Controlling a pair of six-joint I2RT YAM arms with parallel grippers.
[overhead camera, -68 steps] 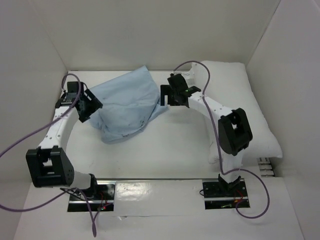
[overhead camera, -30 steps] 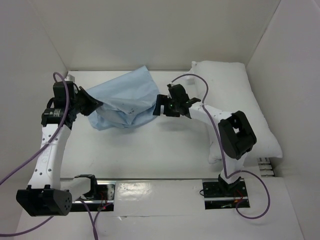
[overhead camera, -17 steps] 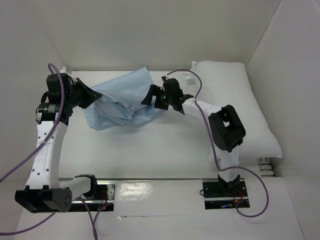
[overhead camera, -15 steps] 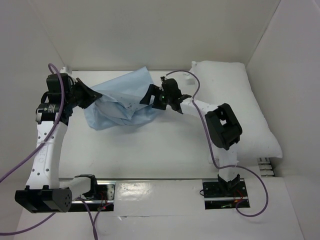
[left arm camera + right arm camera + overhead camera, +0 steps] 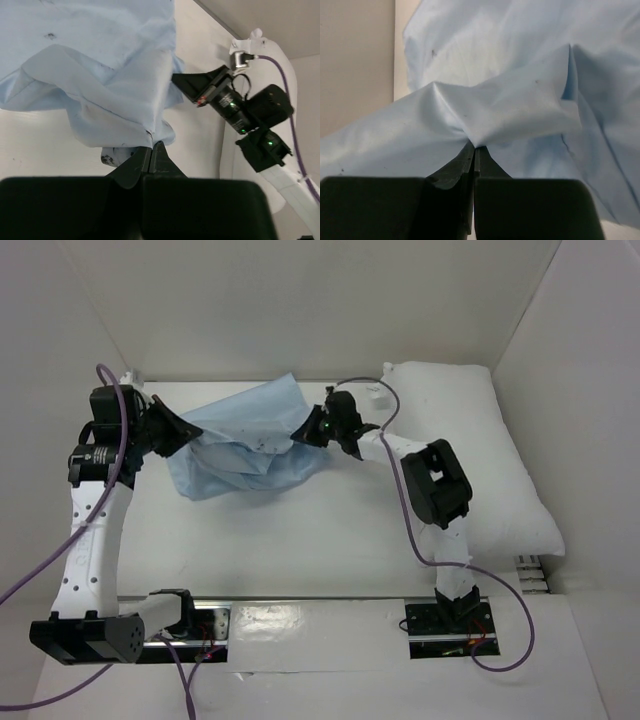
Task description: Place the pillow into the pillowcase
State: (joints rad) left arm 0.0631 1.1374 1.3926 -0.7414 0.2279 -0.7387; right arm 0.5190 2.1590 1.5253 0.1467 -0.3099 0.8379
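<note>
Top external: left fingers (image 5: 172, 430) pinch pillowcase (image 5: 245, 445) left edge, right fingers (image 5: 304, 430) pinch right edge; pillow (image 5: 500, 460) apart at right.

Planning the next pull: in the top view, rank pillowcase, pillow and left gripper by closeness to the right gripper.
1. pillowcase, pinched in the right gripper.
2. pillow, along the right side.
3. left gripper, on the pillowcase's left edge.

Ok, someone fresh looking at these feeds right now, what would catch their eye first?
The crumpled pale blue pillowcase, at the far middle of the table, held from both sides: the left gripper is shut on its left edge, the right gripper on its right edge. The plump white pillow lies along the table's right side, outside the pillowcase.
</note>
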